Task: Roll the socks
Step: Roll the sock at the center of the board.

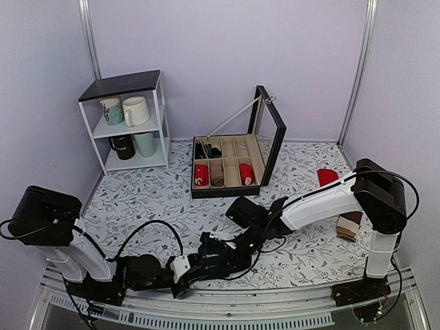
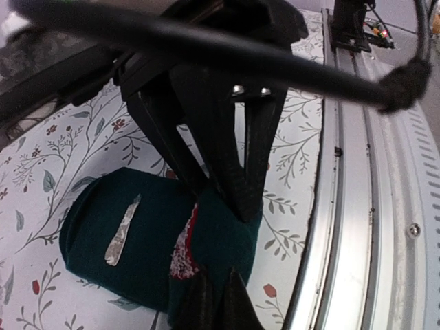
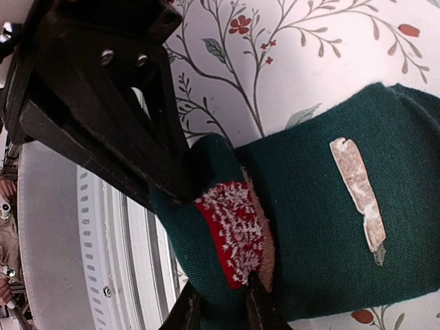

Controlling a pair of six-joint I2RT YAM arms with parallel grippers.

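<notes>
The dark teal socks lie folded at the table's front edge, a red-and-white inner patch showing at the fold and a beige strip on top. My left gripper reaches in from the left and, in its wrist view, is shut on the socks' near edge. My right gripper comes from the right and is shut on the folded cuff. The two grippers face each other, tips almost touching over the fabric.
A metal rail runs along the front edge just beside the socks. An open black organizer box holds red and beige rolls. A white shelf with mugs stands back left. Red socks and beige-and-brown socks lie right.
</notes>
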